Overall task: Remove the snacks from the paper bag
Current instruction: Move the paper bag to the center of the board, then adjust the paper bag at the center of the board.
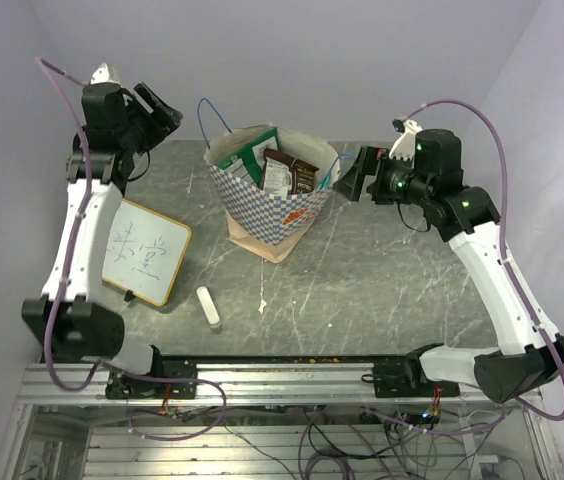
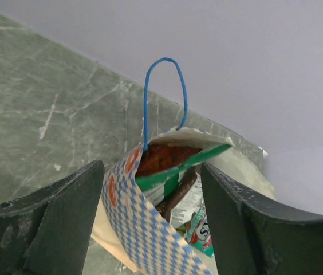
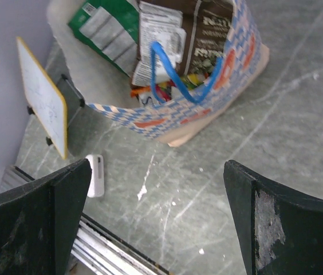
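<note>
Pale lilac walls close in a scuffed grey-green table, with the two arms bolted to a metal rail at its near edge. Both arms reach toward the back of the table, one on each side of the paper bag.

The bag stands at the back middle of the table, between the two grippers. It leans a little and its mouth gapes upward. One thin blue cord handle rises on its left side.

A wood-framed whiteboard with blue scribbles lies near the left arm, well apart from the bag.

The left gripper hangs just beyond the bag's upper left corner, jaws spread wide and holding nothing. The right gripper sits close to the bag's right rim. Its jaws are also fully spread and empty, and whether it touches the paper cannot be told.

The snacks are all inside the bag. A brown chocolate packet and a green packet stick up at the mouth, with brighter wrappers lower down.

A small white cylinder lies on the table in front of the bag, beside the whiteboard's near corner.
</note>
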You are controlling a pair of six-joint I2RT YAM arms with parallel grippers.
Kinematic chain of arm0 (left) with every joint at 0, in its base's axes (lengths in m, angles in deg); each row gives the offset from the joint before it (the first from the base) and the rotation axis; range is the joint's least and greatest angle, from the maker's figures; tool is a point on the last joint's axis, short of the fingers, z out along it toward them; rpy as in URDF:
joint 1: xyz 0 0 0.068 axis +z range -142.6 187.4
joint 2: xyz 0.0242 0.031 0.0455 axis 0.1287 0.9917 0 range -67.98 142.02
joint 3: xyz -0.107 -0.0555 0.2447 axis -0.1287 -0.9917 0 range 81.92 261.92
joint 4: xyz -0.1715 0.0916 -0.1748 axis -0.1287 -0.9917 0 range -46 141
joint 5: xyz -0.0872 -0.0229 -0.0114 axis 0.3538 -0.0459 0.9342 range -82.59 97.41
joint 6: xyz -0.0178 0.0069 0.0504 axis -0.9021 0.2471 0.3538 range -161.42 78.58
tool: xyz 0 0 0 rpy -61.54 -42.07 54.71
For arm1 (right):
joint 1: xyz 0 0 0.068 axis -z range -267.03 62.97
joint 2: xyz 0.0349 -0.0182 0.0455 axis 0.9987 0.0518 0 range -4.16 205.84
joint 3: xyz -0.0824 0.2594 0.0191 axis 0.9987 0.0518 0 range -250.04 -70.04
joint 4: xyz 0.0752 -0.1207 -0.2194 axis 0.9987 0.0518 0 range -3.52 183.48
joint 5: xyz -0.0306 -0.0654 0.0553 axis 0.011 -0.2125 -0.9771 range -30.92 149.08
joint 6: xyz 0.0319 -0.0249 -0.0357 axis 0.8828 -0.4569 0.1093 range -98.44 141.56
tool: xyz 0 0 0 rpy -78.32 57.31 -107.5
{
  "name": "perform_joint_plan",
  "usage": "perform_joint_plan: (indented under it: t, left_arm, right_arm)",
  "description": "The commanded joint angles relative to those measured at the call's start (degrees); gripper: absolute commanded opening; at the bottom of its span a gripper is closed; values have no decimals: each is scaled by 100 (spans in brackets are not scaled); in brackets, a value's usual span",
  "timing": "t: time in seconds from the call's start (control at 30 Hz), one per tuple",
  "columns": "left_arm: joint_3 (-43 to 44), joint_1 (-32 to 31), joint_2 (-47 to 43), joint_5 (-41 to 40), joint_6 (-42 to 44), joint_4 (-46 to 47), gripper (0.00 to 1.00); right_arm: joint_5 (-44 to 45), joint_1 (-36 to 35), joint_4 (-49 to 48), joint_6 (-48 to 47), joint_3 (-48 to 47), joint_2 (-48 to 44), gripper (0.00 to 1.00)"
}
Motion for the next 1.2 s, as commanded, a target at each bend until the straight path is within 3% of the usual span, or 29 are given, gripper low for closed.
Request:
perform_joint_plan:
  t: [0.0,0.17,0.33,0.67,0.73,0.87,1.03,1.17]
  left_arm:
    - [13,304,987,1609,-257,1055,76]
    - [316,302,2149,2801,-620,2539,65]
    - [565,302,2848,2611,-571,2405,57]
    - [1458,302,4266,3387,-1905,3965,42]
    - [1492,302,4401,3456,-2190,4420,38]
    - [1527,302,4596,3575,-2651,5066,30]
    - [1425,302,4579,3587,-3143,5690,15]
    - [1233,303,4271,3485,-2964,5397,8]
  right_arm:
    - [-433,-80,-553,89,-251,160,100]
    - [-534,-78,-596,72,-280,291,100]
    - [-546,-82,-638,22,-458,422,100]
    - [-676,-83,-1234,89,-425,712,100]
    - [-735,-82,-1392,130,-365,835,100]
    - [-1110,-110,-1891,281,-288,1086,85]
    - [-939,-314,-1755,172,-538,1396,84]
    - [-437,-341,-1614,153,-285,1265,87]
